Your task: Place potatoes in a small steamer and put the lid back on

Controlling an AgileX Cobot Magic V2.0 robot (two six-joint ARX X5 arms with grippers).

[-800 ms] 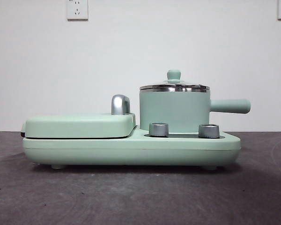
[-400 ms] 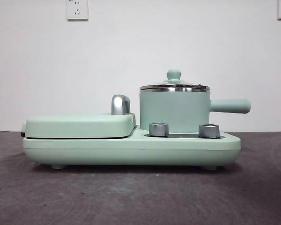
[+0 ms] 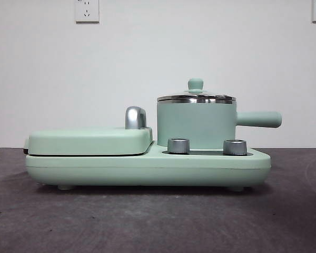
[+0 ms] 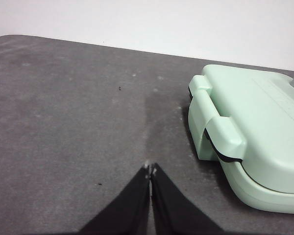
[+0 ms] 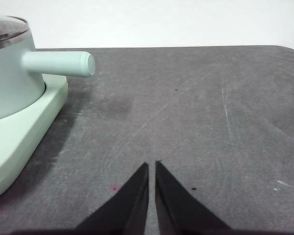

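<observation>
Left gripper point(image 4: 150, 170) idle; lid point(image 3: 196, 97) covers steamer point(image 3: 196, 125).

Dark grey surface point(image 3: 147, 221), matte, with faint scuffs. One mint-green appliance base point(image 3: 147, 168) stands directly on it, resting on small feet.

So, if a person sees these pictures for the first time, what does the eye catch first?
Probably the mint-green cooker base in the middle of the dark table. On its right side stands the small steamer with the lid on it. Both grippers wait off to the sides, above bare table, holding nothing; no potato shows.
</observation>
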